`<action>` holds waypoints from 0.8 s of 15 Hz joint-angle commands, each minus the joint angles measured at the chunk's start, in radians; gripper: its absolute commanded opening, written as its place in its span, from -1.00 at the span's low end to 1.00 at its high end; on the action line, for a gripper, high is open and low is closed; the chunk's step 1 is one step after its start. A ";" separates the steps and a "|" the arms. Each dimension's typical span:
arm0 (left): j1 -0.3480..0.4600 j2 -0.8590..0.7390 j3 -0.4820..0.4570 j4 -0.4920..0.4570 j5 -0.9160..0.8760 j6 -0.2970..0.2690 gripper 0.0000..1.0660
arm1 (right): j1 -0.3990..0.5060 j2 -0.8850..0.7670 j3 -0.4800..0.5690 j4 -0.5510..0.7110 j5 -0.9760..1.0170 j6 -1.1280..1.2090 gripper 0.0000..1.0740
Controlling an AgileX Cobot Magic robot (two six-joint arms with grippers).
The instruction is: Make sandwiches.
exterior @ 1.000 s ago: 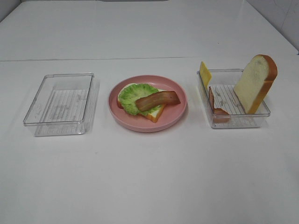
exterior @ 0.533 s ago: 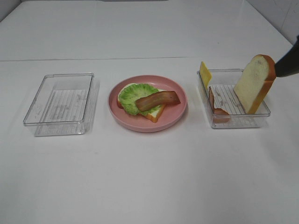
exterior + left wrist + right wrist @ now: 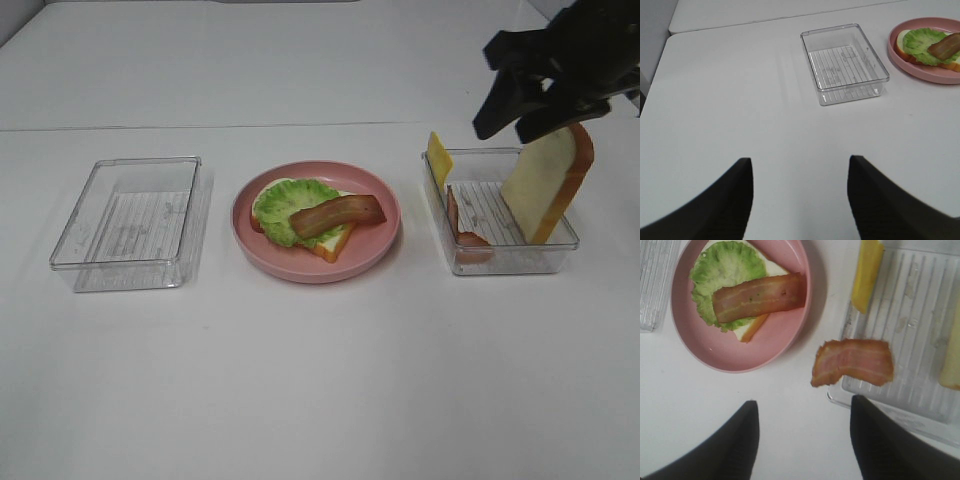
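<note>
The left gripper (image 3: 800, 200) hovers over bare table at the near left, fingers apart and empty, probably to stay out of the way. In the middle row, the left tray (image 3: 125, 275) holds nothing. The plate (image 3: 300, 268) carries the half-built sandwich (image 3: 330, 243): bread, lettuce (image 3: 285, 205), bacon (image 3: 338, 213). The right tray (image 3: 505, 258) keeps the spare bacon (image 3: 462, 235), cheese (image 3: 438, 155) and top slice (image 3: 545, 180) leaning on its walls, edges up for easy pinching. Above it, farthest, the right gripper (image 3: 505, 125) hangs with fingers apart and empty, seemingly lining up the next layer.
</note>
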 commanded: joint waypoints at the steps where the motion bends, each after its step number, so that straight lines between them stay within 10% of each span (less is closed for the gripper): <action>1: -0.003 -0.010 0.002 -0.001 -0.010 0.001 0.04 | 0.033 0.089 -0.077 -0.056 0.044 0.093 -0.04; 9: -0.003 -0.010 0.002 -0.001 -0.010 0.001 0.04 | 0.041 0.338 -0.194 -0.082 0.062 0.178 -0.08; 12: -0.003 -0.010 0.002 -0.001 -0.010 0.001 0.04 | 0.041 0.354 -0.194 -0.093 0.047 0.178 -0.43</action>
